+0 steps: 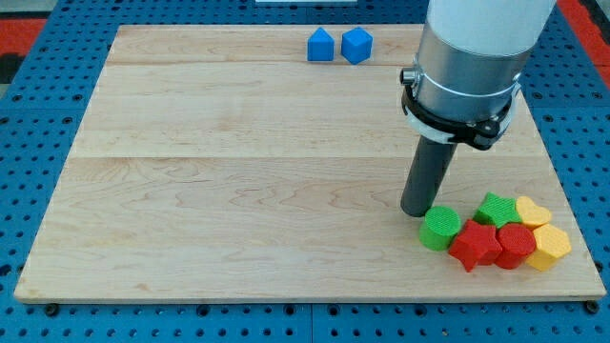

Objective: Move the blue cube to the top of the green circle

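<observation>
Blocks are sitting in two groups on a pale wooden board [238, 162], which is lying on a blue perforated surface [38, 114]. Near the view's top edge, a little right of centre, the blue cube [356, 46] is resting just beside a second blue block [321, 46] whose top is looking peaked, like a small house shape; the cube is the one on the view's right of the pair.

Well apart from them, in the view's bottom right corner of the board, the other blocks are crowding together. The green circle [440, 229], a short cylinder, is standing at the left end of that cluster. To its right a red star-like block [474, 245] is touching a rounder red block [516, 244]. Behind these a green star-like block [496, 209] is sitting, with a yellow heart-like block [533, 211] to its right and another yellow block [550, 247] at the cluster's far right.

The arm is reaching down from the view's top right, its white and grey body [467, 57] ending in a dark rod [428, 176]. No pincer is fitted, so nothing is being held. The rod's lower end, my tip [416, 213], is resting on the board just beside the green circle, at its upper left; whether the two are touching cannot be told. The tip is standing far from the blue cube.
</observation>
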You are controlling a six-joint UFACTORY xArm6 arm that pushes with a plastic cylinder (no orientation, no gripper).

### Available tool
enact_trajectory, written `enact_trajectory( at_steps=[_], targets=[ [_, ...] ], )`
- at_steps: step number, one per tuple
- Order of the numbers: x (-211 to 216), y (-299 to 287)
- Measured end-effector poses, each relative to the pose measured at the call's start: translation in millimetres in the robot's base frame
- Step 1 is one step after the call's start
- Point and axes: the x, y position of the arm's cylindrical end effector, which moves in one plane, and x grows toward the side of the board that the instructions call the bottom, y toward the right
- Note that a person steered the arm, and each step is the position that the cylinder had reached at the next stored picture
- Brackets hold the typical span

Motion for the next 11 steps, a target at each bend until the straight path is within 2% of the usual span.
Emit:
enact_trajectory(
  at_steps=[1, 2, 4, 5, 6, 7, 9, 11],
  targets=[
    [-11.0, -20.5],
    [-44.4, -89.1],
    [-163.6, -211.0],
    [-238.8, -233.7],
    [-313.6, -227.9],
    [-326.5, -207.9],
    [-314.3, -63.1],
    [-247.4, -21.7]
  ],
)
